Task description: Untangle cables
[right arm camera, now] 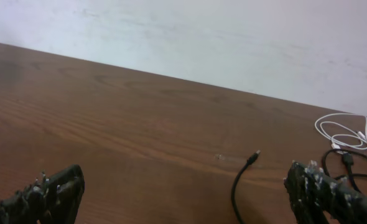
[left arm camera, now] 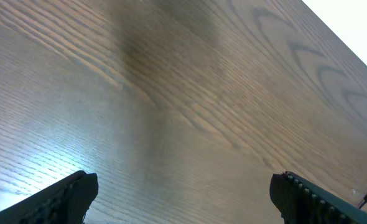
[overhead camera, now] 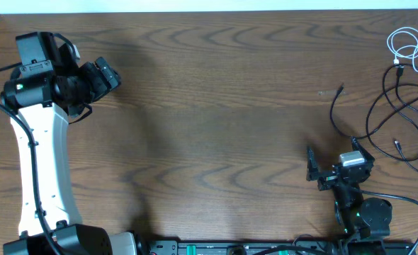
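Observation:
The cables lie at the table's right edge. A white cable (overhead camera: 407,48) is coiled at the far right, and tangled black cables (overhead camera: 399,106) loop just below it. One black cable (overhead camera: 336,106) ends in a plug toward the table's middle. My right gripper (overhead camera: 312,166) is open and empty, just in front of that cable. In the right wrist view the open jaws (right arm camera: 183,186) frame the black cable's plug end (right arm camera: 252,158). The white cable (right arm camera: 348,132) and more black cable (right arm camera: 346,160) lie to the right. My left gripper (overhead camera: 108,75) is open and empty at the far left, over bare wood (left arm camera: 183,186).
The wooden table (overhead camera: 216,120) is bare between the two arms. Its far edge meets a white wall (right arm camera: 233,37). The left arm (overhead camera: 39,163) runs along the left side, and the right arm's base (overhead camera: 365,212) sits at the front right.

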`<state>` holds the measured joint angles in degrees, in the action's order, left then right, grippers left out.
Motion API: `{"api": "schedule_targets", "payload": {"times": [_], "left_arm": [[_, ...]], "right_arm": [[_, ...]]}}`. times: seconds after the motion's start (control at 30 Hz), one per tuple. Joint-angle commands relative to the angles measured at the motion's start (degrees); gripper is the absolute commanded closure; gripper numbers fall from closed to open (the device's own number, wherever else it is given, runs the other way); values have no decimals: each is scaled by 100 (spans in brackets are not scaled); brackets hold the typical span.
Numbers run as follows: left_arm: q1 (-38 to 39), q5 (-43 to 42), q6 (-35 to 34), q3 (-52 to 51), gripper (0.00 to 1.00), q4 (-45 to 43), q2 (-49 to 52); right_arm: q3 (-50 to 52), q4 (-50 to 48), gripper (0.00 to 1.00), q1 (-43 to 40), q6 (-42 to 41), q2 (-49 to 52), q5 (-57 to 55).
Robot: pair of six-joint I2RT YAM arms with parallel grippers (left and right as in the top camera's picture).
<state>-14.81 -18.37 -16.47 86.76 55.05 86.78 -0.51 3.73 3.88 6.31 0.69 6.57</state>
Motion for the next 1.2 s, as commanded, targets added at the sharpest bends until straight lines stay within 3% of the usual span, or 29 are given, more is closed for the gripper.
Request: {"api": "schedule_targets", "payload": {"times": [0.0, 0.77, 0.93, 1.17], "left_arm": [[-24, -46, 94, -42, 6, -7, 7], [-11, -46, 92, -221, 5, 164, -391], [-11, -46, 92, -883, 6, 162, -1137], [-13, -46, 92, -2570, 6, 162, -2656]], "right_arm": [[20, 15, 1, 28, -44, -35, -63], [20, 15, 1, 28, -44, -35, -63], [20, 15, 1, 28, -44, -35, -63], [20, 15, 1, 28, -44, -37, -63]]}}
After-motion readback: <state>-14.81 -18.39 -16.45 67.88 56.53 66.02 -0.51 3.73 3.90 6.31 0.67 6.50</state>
